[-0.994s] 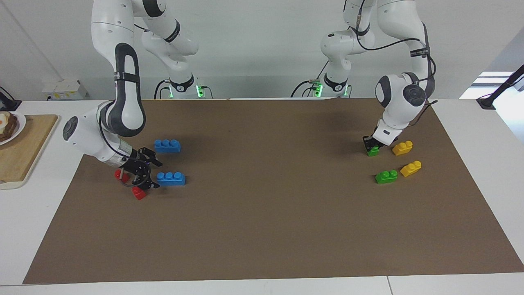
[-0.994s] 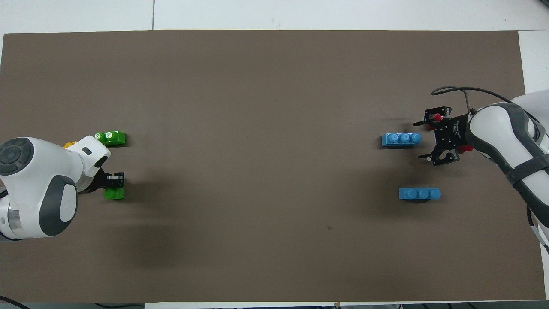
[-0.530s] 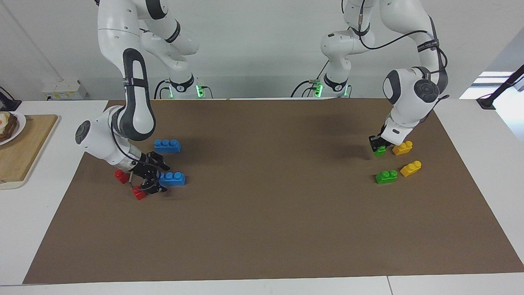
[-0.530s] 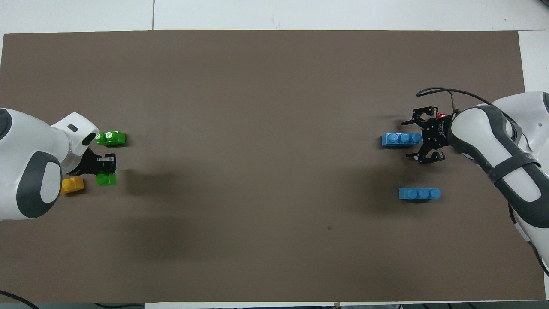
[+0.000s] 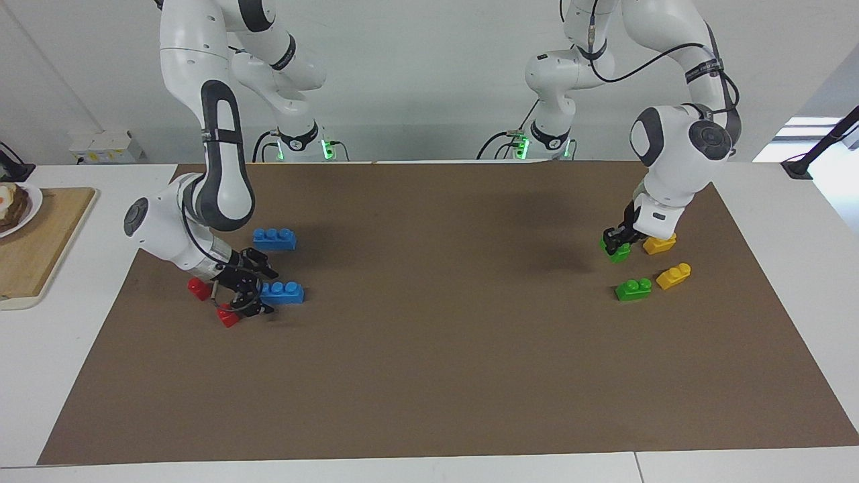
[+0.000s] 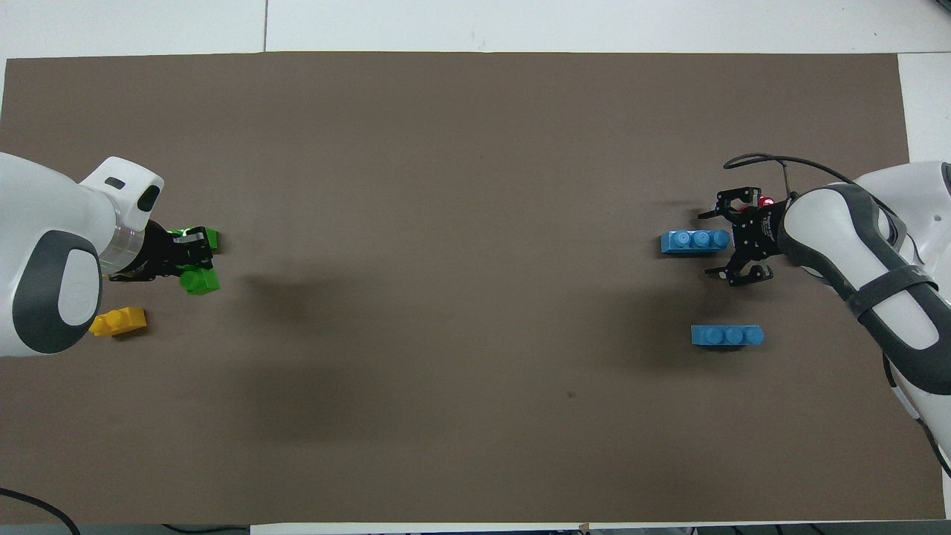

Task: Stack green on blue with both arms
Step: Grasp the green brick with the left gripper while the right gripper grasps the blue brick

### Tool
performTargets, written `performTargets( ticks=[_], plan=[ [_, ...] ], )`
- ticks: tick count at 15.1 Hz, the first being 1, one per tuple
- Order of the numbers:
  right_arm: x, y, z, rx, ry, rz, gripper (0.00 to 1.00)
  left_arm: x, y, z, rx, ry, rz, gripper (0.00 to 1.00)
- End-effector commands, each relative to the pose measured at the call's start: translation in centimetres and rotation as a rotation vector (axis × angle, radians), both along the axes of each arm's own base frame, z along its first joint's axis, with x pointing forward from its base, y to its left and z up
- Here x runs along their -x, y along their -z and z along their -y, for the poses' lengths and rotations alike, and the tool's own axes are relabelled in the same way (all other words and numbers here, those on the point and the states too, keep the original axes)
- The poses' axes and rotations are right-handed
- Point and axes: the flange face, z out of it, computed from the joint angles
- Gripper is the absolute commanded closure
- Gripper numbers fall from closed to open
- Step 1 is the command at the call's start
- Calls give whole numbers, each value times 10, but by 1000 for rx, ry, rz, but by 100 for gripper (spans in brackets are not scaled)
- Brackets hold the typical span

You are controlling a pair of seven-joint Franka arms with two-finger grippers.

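Your left gripper (image 5: pixel 615 243) is clamped on a green two-stud brick (image 5: pixel 618 251) lifted over the brown mat (image 5: pixel 436 335), while your right gripper (image 5: pixel 247 288) stands spread wide around the end of the blue three-stud brick (image 5: pixel 284 292) farther from the robots.

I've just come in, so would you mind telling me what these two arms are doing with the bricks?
The left gripper is shut on a green brick and has it raised well off the mat. The right gripper is open, low at the end of a blue brick that lies on the mat. Nothing is stacked yet.
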Motion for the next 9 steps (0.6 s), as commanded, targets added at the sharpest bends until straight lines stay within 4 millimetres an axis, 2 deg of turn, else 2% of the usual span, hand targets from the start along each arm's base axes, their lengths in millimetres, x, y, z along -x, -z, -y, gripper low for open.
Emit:
performTargets(
  ticks=[1, 4, 5, 6, 7, 8, 9],
  plan=[
    [5, 1, 8, -12, -10, 31, 3, -7, -2, 12, 8, -43, -27, 100],
    [5, 2, 8, -14, -9, 29, 8, -7, -2, 15, 2, -122, -34, 100],
    [5, 2, 7, -14, -11, 29, 13, -6, -1, 18, -3, -151, -37, 100],
    [6, 2, 11, -17, -3, 27, 35, -6, -2, 29, -8, -148, -33, 100],
    [7, 1, 19, -31, 18, 24, 69, -7, -4, 31, -10, -149, -27, 100],
    [6, 0, 18, -49, 33, 26, 100, -7, -5, 31, -12, -156, -25, 100],
    [4, -2, 15, -51, 24, 34, 100, -9, -3, 30, -11, -164, -23, 100]
  ],
)
